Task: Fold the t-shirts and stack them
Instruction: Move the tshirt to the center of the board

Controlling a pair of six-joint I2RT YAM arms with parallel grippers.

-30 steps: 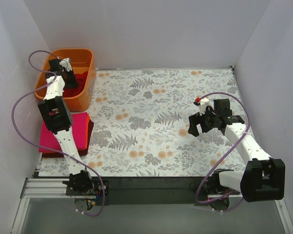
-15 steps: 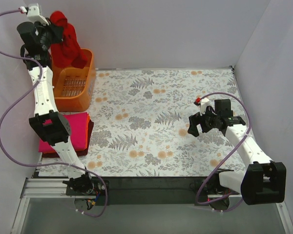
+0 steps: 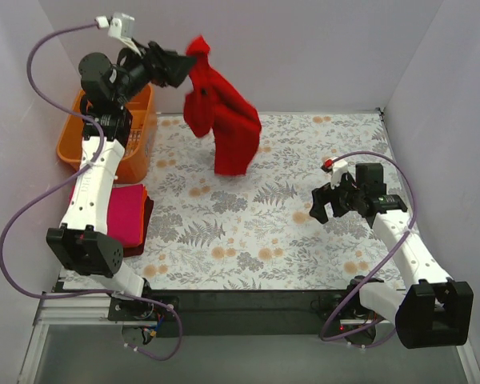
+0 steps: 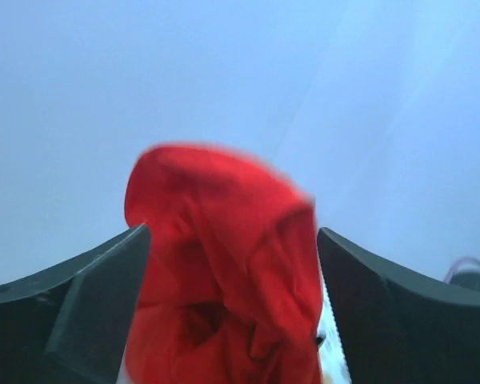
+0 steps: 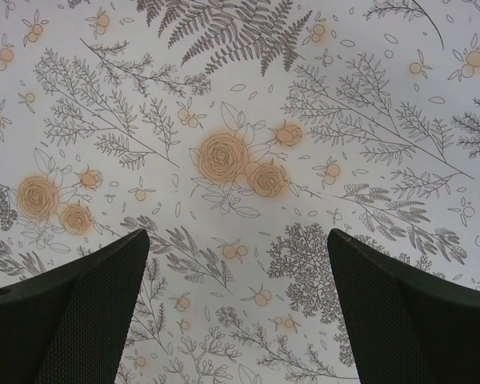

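Observation:
A bright red t-shirt (image 3: 224,120) hangs bunched in the air above the back left of the floral cloth, its top beside my raised left gripper (image 3: 186,68). In the left wrist view the red cloth (image 4: 224,264) lies between the wide-apart jaws, and the gripper (image 4: 232,256) is open. Folded t-shirts lie stacked at the left edge: magenta-pink (image 3: 120,214) on top, an orange edge (image 3: 142,192) and dark red (image 3: 148,218) beneath. My right gripper (image 3: 318,206) hovers open over the cloth at the right, with nothing between its fingers (image 5: 80,304).
The orange slotted basket (image 3: 136,156) stands at the back left, partly behind my left arm. The grey-and-orange floral cloth (image 3: 304,144) covers the table. White walls close the back and both sides. A purple cable loops beside each arm.
My left arm has lifted the red t-shirt out of the basket and swung it right over the floral cloth. Its jaws have gone from shut to wide apart. The right arm has barely moved.

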